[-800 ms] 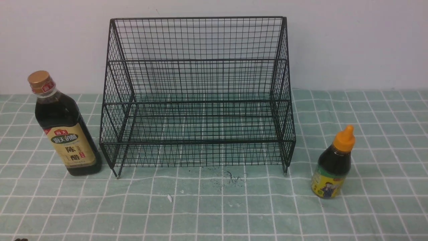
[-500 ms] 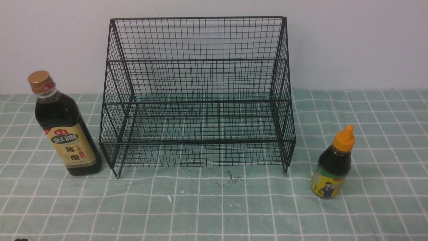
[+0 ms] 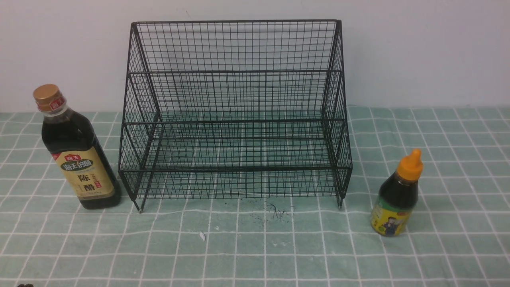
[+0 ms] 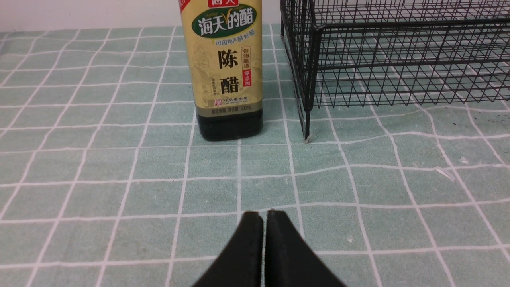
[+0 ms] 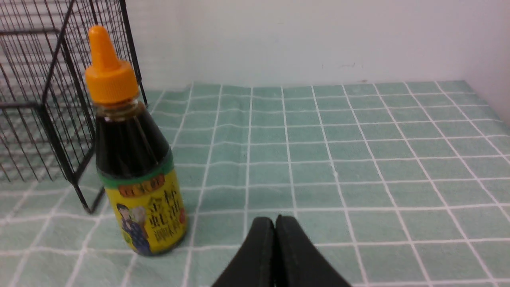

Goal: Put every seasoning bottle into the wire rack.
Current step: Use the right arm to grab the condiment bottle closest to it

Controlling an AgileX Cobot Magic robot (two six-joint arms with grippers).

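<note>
Tall bottle (image 3: 77,159) stood upright left of wire rack (image 3: 235,119), short bottle (image 3: 396,199) right of it, both on tabletop (image 3: 255,247). Left hand (image 4: 261,215), right hand (image 5: 275,219): each pressed together, empty.

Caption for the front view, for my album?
Empty black wire-mesh rack standing between tall gold-capped dark bottle and short orange-capped bottle.

Black wire rack (image 3: 235,111): metal mesh. Tablecloth (image 3: 438,247): matt woven cloth. Bottles: glossy, paper labels.
</note>
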